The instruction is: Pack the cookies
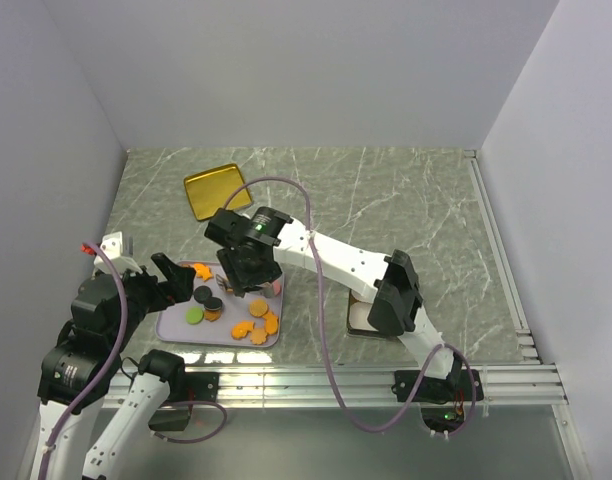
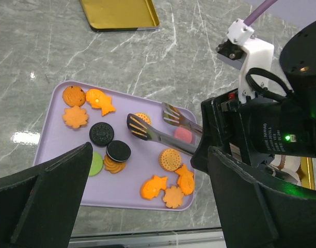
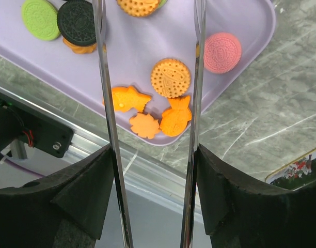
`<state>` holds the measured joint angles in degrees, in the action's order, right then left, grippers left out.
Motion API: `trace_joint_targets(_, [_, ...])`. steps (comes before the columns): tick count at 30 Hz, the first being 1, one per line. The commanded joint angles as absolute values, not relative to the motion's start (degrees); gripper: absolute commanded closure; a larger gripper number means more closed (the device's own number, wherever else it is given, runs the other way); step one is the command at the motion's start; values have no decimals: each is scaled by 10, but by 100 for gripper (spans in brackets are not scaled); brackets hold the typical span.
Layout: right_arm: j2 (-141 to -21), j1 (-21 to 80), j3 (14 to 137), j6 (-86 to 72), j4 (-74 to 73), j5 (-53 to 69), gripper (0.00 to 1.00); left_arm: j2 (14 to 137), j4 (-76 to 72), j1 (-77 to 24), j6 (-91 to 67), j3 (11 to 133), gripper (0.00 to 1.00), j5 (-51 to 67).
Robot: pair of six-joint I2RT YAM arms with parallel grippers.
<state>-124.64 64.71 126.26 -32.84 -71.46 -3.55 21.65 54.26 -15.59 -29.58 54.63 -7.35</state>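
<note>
The cookies (image 1: 256, 328) lie on a lavender tray (image 1: 171, 330) near the table's front left: orange rounds, fish and flower shapes (image 2: 171, 159), black sandwich ones, a green one and a pink one (image 3: 222, 52). My right gripper (image 1: 248, 268) hangs over the tray, shut on a pair of metal tongs (image 2: 158, 135). The tongs' arms (image 3: 102, 77) stand spread, with nothing between their tips. My left gripper (image 1: 186, 268) is open and empty, well above the tray's left half, its fingers (image 2: 49, 191) wide apart.
A shallow gold lid (image 1: 212, 188) lies behind the tray. A printed tin (image 1: 358, 318) sits right of the tray, partly under the right arm. The table's front rail (image 1: 316, 380) runs close to the tray's near edge.
</note>
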Motion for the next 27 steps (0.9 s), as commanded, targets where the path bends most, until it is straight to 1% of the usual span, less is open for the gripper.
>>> trace_joint_targets(1, [-1257, 657, 1293, -316, -727, -46, 32, 211, 524, -152, -290, 548, 1, -73])
trace_joint_targets(10, [-1283, 664, 1318, -311, -736, -44, 32, 207, 524, -151, -290, 548, 1, -72])
trace_joint_targets(14, [-1288, 665, 1323, -313, -740, -46, 34, 206, 524, -152, -290, 549, 1, -72])
trace_joint_targets(15, [-1288, 665, 1319, -312, -738, -46, 39, 206, 524, -152, -290, 548, 1, -72])
trace_joint_targets(18, [-1286, 665, 1313, -313, -738, -47, 47, 207, 524, -152, -290, 549, 1, -72])
trace_joint_targets(24, [-1278, 665, 1293, -313, -735, -52, 55, 207, 524, -151, -290, 548, 1, -72])
trace_joint_targets(27, [-1274, 665, 1290, -315, -735, -54, 56, 207, 524, -152, -289, 548, 1, -71])
